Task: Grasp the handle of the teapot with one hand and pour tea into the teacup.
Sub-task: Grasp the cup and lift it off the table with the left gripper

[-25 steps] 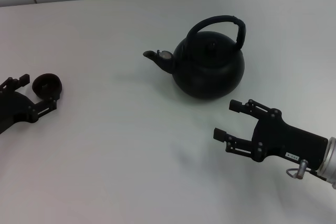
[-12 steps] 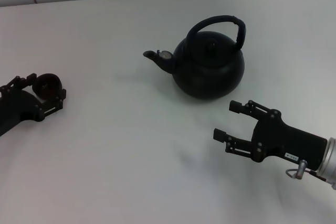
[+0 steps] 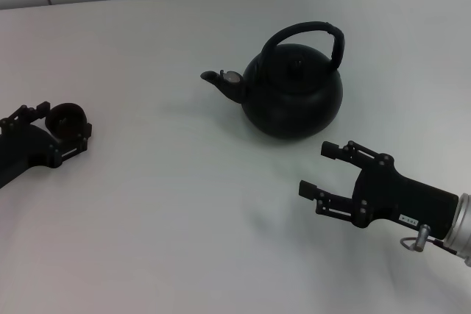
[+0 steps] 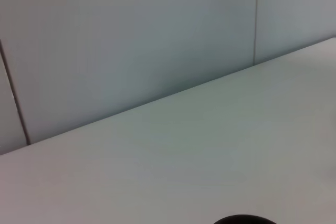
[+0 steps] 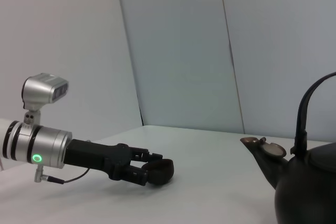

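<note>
The left gripper (image 3: 65, 131) sat low at the left side of the white table (image 3: 162, 218), its two fingers set on either side of the teacup (image 3: 66, 117). The fingers (image 3: 79, 137) lay close against the cup's round wall, clamped on it as far as the head view and the right wrist view showed. In the right wrist view the same gripper (image 5: 152, 167) reached in from the left on its silver-and-black arm (image 5: 42, 148), a green light glowing on the wrist ring, with the dark cup (image 5: 159, 172) held between the fingertips and resting on the tabletop. The left wrist view showed only the table, the pale wall panels behind it and a dark sliver of the cup's rim (image 4: 244, 220) at the picture's edge.

The right gripper (image 3: 322, 170) hovered at the near right of the table, its fingers spread apart with nothing between them, pointing left and slightly away. It was near the teapot (image 3: 294, 97) but not touching it.

The teapot stood upright toward the far middle of the table, well apart from the cup. Its short spout (image 3: 221, 80) pointed left toward the cup's side, the knobbed lid (image 3: 297, 64) was in place, and the handle (image 3: 313, 34) arched upright over the top, thicker and ribbed on its right side.
</note>
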